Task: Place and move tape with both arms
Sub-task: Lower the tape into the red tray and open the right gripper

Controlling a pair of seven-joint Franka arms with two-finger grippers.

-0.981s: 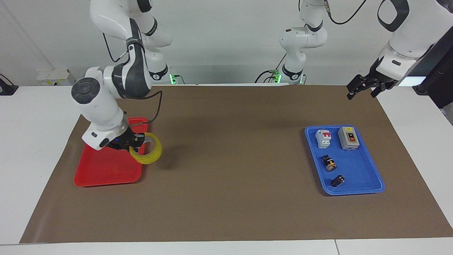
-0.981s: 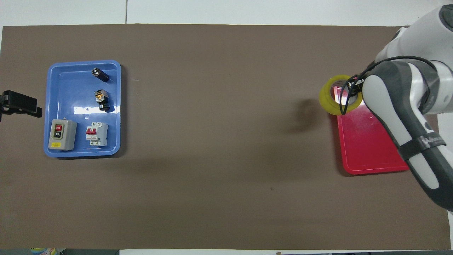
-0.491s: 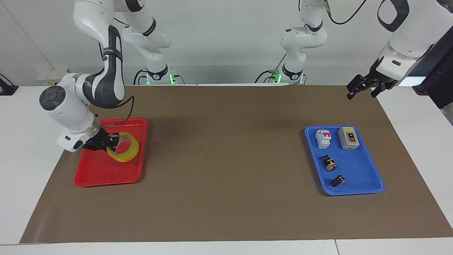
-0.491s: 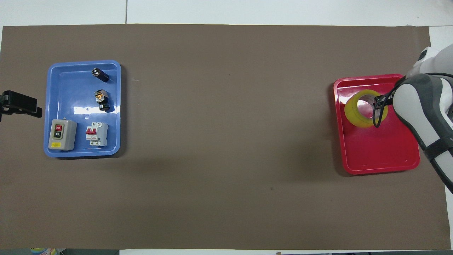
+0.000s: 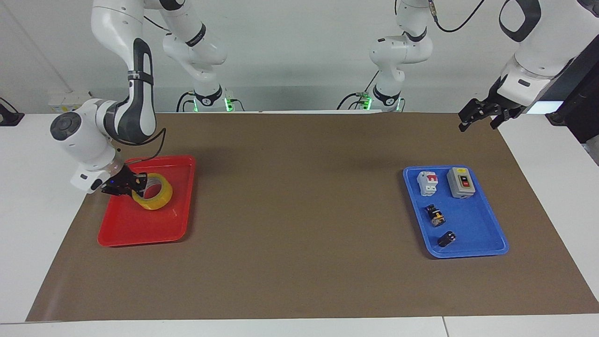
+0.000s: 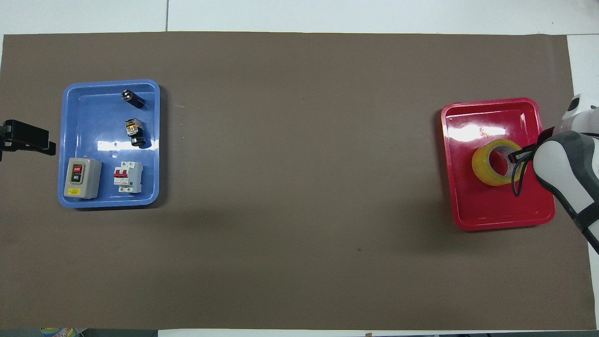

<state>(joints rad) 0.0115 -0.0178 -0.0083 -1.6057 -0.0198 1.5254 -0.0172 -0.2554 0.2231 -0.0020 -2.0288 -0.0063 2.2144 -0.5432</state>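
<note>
The yellow tape roll (image 5: 158, 200) sits low in the red tray (image 5: 135, 229), tilted a little, near the tray's middle. My right gripper (image 5: 137, 182) is shut on the tape's rim on the side toward the right arm's end of the table. I cannot tell whether the roll rests on the tray floor. In the overhead view the tape (image 6: 480, 167) lies inside the red tray (image 6: 496, 206), with the right gripper (image 6: 517, 157) at its rim. My left gripper (image 5: 478, 122) is open and empty, waiting in the air over the mat's edge at the left arm's end; it also shows in the overhead view (image 6: 25, 138).
A blue tray (image 5: 472, 224) toward the left arm's end holds a white breaker with red levers (image 5: 427, 182), a grey switch box (image 5: 461, 182) and two small black parts (image 5: 435, 215). A brown mat (image 5: 299, 210) covers the table.
My right gripper carried the tape from above the red tray's edge to over the tray's middle and lowered it. The left arm has not moved.
</note>
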